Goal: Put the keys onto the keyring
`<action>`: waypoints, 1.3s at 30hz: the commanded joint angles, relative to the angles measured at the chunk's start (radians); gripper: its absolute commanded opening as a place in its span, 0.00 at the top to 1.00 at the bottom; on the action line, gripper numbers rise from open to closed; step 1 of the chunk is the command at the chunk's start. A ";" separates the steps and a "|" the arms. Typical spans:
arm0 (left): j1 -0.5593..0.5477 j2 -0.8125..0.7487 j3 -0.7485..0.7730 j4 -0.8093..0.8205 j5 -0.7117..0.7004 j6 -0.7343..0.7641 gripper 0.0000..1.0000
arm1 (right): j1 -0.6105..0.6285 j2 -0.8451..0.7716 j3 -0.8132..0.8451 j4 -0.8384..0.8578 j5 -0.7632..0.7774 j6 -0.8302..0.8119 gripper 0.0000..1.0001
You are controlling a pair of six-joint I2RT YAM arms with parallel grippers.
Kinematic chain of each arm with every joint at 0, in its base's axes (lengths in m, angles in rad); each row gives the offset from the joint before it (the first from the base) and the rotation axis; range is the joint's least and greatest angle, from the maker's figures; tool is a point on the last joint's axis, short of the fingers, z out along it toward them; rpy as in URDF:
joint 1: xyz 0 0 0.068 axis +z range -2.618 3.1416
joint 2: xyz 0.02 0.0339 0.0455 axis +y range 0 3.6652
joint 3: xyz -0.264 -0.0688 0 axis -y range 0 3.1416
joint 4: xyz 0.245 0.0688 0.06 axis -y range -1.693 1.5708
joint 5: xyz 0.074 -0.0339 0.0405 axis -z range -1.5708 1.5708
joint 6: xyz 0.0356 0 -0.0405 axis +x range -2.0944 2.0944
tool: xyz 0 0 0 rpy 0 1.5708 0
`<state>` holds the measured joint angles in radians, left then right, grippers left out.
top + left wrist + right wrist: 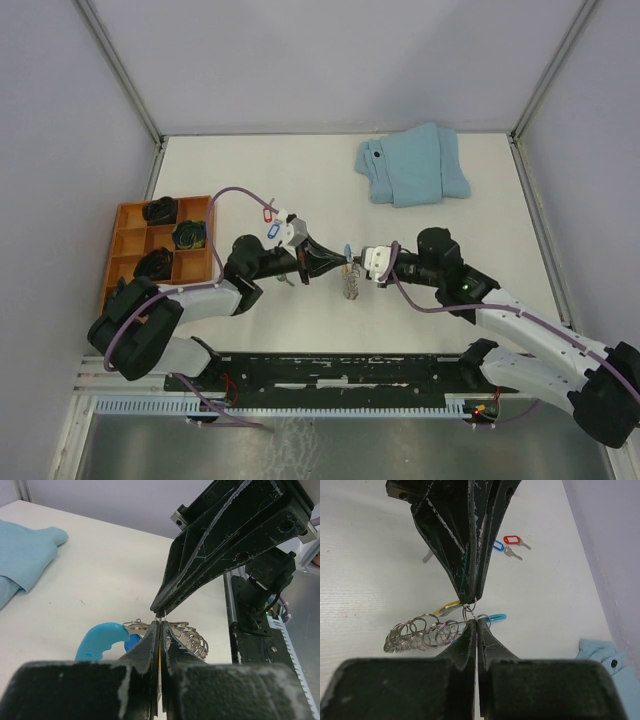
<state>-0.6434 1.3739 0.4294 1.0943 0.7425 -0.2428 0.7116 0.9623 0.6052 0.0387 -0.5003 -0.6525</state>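
Silver loops of the keyring (420, 632) bunched in a cluster where the two arms met, nearer the arm bases than anything on the surface (300, 170). Its bright blue curved plastic section (102, 637) jutted from one side of the cluster. The right gripper (476, 624) met the keyring from the right, fingers pressed together and pinching its wire. The left gripper (158, 626) faced it tip to tip from the keyring's left. It was likewise pressed tight, nipping a yellow-tagged key (447, 607) whose small ring sat right at the keyring, and a thin yellow edge showed in the seam between its fingers. The loops hung in the air well above the surface. Left of the keyring and a little farther back lay a blue-tagged key (272, 232) and, just beyond it, a red-tagged key (267, 212). Well left of the keyring stood an orange tray (120, 225) with dark items in several compartments. Farthest back, beyond the keyring and to its right, lay a folded light-blue cloth (412, 165).
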 commanded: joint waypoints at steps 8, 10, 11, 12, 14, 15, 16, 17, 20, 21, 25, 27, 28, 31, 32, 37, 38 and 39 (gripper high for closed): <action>0.010 0.034 -0.003 0.062 0.016 -0.087 0.97 | -0.026 -0.033 -0.038 0.241 -0.043 0.129 1.00; 0.010 0.044 0.000 0.066 0.016 -0.097 0.97 | -0.030 -0.032 -0.044 0.265 -0.049 0.148 1.00; 0.010 0.048 0.000 0.072 0.015 -0.103 0.97 | -0.029 -0.030 -0.047 0.283 -0.054 0.160 1.00; 0.010 0.053 -0.001 0.080 0.016 -0.110 0.97 | -0.031 -0.029 -0.053 0.305 -0.056 0.181 0.99; 0.010 0.062 -0.006 0.094 0.008 -0.118 0.97 | -0.032 -0.026 -0.061 0.340 -0.059 0.206 0.99; 0.010 0.067 -0.008 0.102 0.005 -0.122 0.97 | -0.034 -0.025 -0.065 0.355 -0.061 0.218 0.99; 0.011 0.070 -0.010 0.108 0.001 -0.125 0.97 | -0.035 -0.024 -0.068 0.367 -0.063 0.226 0.99; 0.011 0.073 -0.012 0.115 -0.006 -0.130 0.97 | -0.036 -0.024 -0.071 0.374 -0.065 0.231 0.99; 0.011 0.083 -0.018 0.140 -0.015 -0.145 0.95 | -0.039 -0.022 -0.078 0.400 -0.068 0.247 0.99; 0.012 0.088 -0.019 0.148 -0.017 -0.152 0.95 | -0.039 -0.023 -0.080 0.409 -0.069 0.251 0.99; 0.011 0.112 -0.014 0.166 -0.018 -0.171 0.92 | -0.043 -0.018 -0.088 0.447 -0.075 0.282 0.99; 0.011 0.126 -0.014 0.177 -0.020 -0.180 0.91 | -0.045 -0.015 -0.092 0.464 -0.077 0.294 0.99; 0.011 0.132 -0.017 0.178 -0.024 -0.178 0.90 | -0.048 -0.013 -0.091 0.469 -0.078 0.298 0.99; 0.011 0.130 -0.034 0.176 -0.048 -0.166 0.84 | -0.048 -0.010 -0.093 0.481 -0.077 0.305 0.99; 0.011 0.123 -0.041 0.176 -0.057 -0.160 0.82 | -0.050 -0.008 -0.093 0.481 -0.077 0.306 0.99; 0.011 0.039 -0.076 0.118 -0.104 -0.070 0.66 | -0.053 0.001 -0.093 0.475 -0.076 0.304 0.99; 0.011 0.015 -0.081 0.090 -0.113 -0.045 0.64 | -0.055 0.000 -0.093 0.473 -0.073 0.302 0.99; 0.011 -0.009 -0.087 0.054 -0.122 -0.007 0.61 | -0.054 0.000 -0.092 0.468 -0.071 0.299 0.99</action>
<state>-0.6342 1.4578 0.3599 1.2072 0.6762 -0.3603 0.6640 0.9699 0.4927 0.3962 -0.5537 -0.3637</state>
